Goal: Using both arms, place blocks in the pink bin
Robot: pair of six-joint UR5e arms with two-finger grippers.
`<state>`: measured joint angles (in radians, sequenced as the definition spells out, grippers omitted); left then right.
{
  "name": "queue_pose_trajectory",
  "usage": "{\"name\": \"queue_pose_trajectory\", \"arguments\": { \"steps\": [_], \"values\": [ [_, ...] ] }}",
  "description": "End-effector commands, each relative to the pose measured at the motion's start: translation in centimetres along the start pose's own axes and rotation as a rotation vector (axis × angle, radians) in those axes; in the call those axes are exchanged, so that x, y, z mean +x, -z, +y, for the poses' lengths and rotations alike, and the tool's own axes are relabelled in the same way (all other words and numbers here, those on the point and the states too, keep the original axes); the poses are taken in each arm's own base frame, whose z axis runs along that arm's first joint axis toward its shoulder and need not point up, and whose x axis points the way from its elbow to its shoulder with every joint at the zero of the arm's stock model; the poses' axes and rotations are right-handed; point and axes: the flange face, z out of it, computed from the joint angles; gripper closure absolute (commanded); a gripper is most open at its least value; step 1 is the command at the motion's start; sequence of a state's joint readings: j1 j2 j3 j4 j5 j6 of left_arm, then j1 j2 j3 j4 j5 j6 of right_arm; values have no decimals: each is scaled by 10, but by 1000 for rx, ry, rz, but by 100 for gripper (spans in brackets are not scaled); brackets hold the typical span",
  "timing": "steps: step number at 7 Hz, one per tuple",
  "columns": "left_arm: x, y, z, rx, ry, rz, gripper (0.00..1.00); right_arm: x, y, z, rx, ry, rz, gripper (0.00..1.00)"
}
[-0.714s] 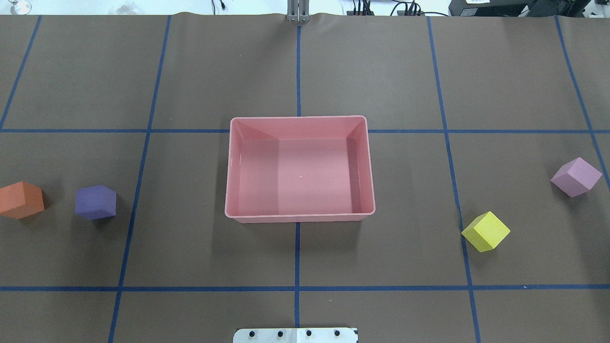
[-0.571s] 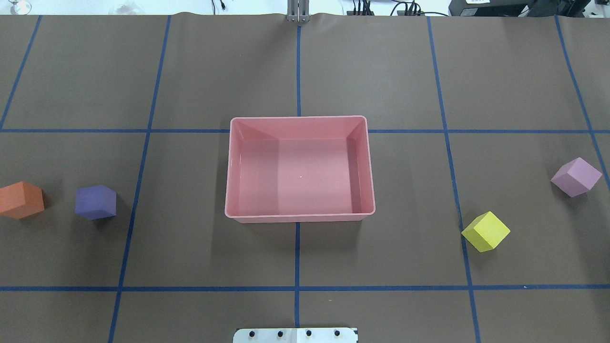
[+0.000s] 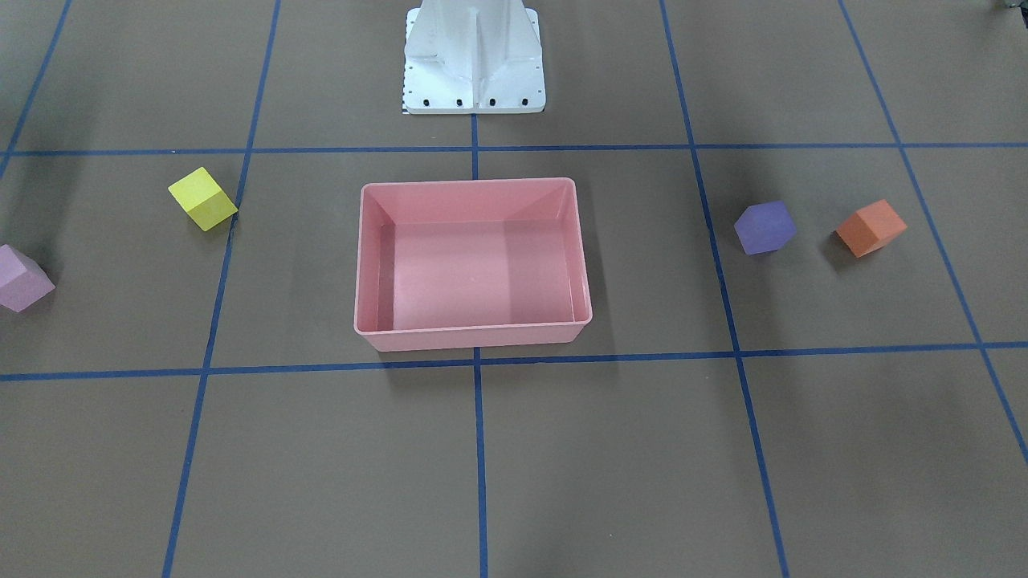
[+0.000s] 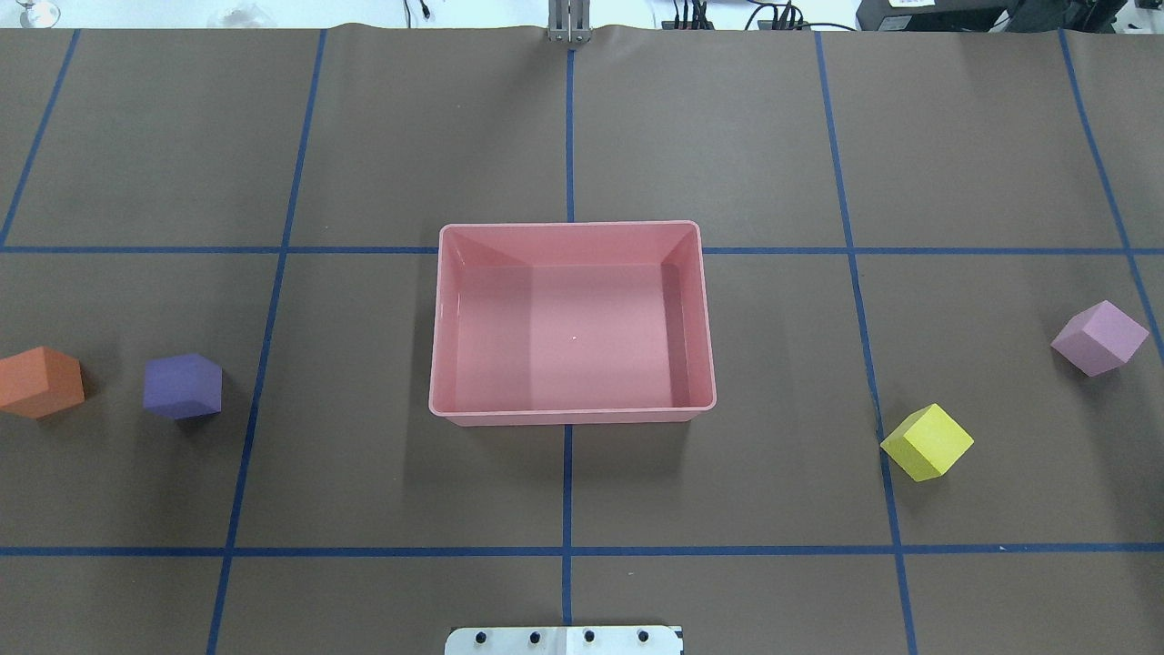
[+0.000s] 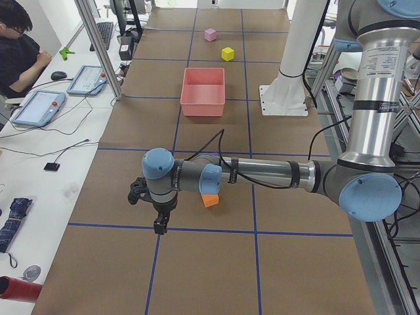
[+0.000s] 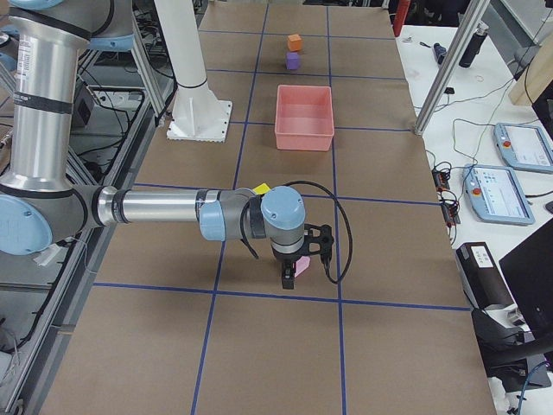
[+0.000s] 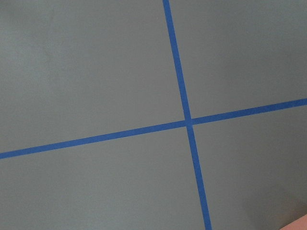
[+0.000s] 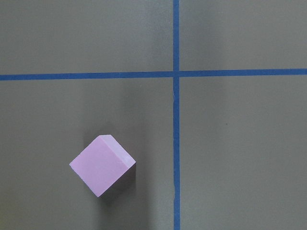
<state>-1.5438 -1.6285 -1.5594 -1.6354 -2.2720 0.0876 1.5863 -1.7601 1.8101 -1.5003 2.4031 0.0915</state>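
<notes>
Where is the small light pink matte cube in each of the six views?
Front-facing: light pink cube, far left edge.
Overhead: cube, far right.
Exterior left: cube, top centre.
Exterior right: cube, just below centre.
Left wrist: not in it.
Right wrist: cube, lower left.
Landmark: salmon-pink plastic bin, in all exterior views.

Bin (image 4: 571,417) central on table (image 4: 364,136), two blocks (image 4: 182,387) well off each side
</notes>
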Motion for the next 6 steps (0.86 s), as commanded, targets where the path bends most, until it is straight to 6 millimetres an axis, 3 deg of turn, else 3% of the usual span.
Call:
{"name": "queue_pose_trajectory", "arguments": {
  "steps": [1, 2, 4, 5, 6],
  "values": [
    [3, 2, -4, 6, -8, 0, 0, -2, 1, -1, 3, 0, -3, 0],
    [8, 6, -6, 18, -6, 6, 0, -1, 0, -2, 2, -1, -2, 0],
    [55, 58, -24, 120, -45, 6, 0, -2, 2, -2, 5, 3, -4, 0],
    [72, 60, -23, 120, 46, 40, 0, -2, 1, -2, 4, 2, -4, 0],
    [114, 46, -27, 81, 138, 146, 0, -2, 1, -2, 4, 2, -4, 0]
  ]
}}
